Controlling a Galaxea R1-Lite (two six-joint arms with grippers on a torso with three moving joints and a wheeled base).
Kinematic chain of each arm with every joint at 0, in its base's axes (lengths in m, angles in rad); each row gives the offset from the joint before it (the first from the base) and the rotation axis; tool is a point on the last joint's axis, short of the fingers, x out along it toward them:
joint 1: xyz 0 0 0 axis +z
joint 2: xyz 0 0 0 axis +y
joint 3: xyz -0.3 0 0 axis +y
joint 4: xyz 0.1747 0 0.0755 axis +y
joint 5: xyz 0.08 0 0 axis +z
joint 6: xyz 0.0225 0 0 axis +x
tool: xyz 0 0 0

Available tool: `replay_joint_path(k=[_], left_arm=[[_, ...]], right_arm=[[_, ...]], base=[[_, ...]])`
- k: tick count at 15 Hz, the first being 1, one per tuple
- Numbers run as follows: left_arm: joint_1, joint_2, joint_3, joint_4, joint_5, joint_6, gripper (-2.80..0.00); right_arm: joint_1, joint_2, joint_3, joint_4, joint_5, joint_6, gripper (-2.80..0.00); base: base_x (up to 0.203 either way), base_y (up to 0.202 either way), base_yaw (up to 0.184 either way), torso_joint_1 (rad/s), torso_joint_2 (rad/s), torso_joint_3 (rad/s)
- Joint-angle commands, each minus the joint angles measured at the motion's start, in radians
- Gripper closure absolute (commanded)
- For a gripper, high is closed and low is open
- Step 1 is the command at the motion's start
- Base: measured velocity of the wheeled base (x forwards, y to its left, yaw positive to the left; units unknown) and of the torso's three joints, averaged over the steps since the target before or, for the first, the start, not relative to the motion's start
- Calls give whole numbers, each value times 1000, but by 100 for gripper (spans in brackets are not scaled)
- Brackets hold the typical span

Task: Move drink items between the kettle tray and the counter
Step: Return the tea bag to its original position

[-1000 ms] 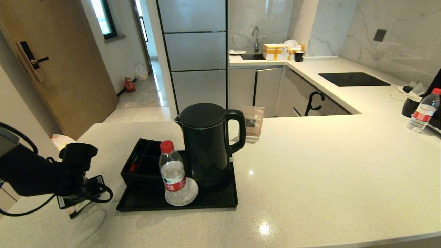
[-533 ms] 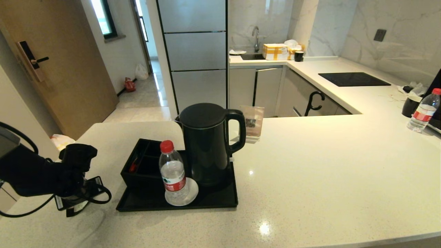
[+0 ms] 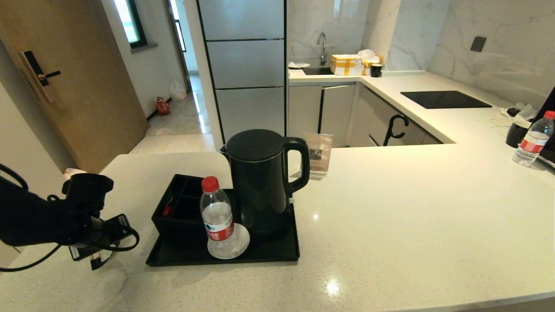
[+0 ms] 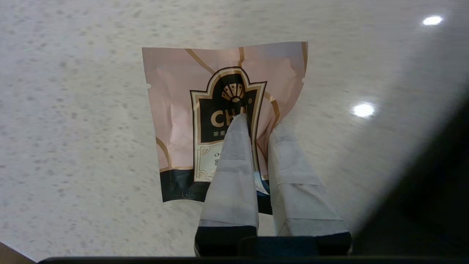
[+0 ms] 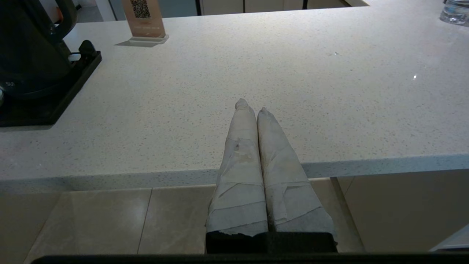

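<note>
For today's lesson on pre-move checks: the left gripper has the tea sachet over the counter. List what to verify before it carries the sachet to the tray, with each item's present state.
1. Left gripper shut on sachet: ok.
2. Sachet clear of the counter: cannot tell.
3. Free spot in the tray's box: cannot tell; something red lies inside.
4. Kettle and bottle upright on tray: ok.
5. Right gripper shut, parked off the counter edge: ok.

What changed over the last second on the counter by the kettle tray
The left gripper closed on the tea sachet and drew left and slightly back from the kettle tray, carrying it above the counter. The kettle, the water bottle and the right gripper stayed put.
</note>
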Motion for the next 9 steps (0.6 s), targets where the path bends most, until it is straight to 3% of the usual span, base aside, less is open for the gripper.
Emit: replay_joint_path(k=[1, 5, 9], left_arm=[[-20, -161, 8, 3, -46, -5, 0], [-106, -395, -20, 87, -129, -8, 0], [-364, -565, -162, 296, -141, -6, 0]], right_arm=[[0, 1, 0, 0, 0, 0, 0], [0, 1, 0, 0, 0, 0, 0], [0, 1, 0, 0, 0, 0, 0]], base=[[0, 0, 0, 0, 0, 0], [0, 0, 0, 0, 0, 0], [0, 0, 0, 0, 0, 0]])
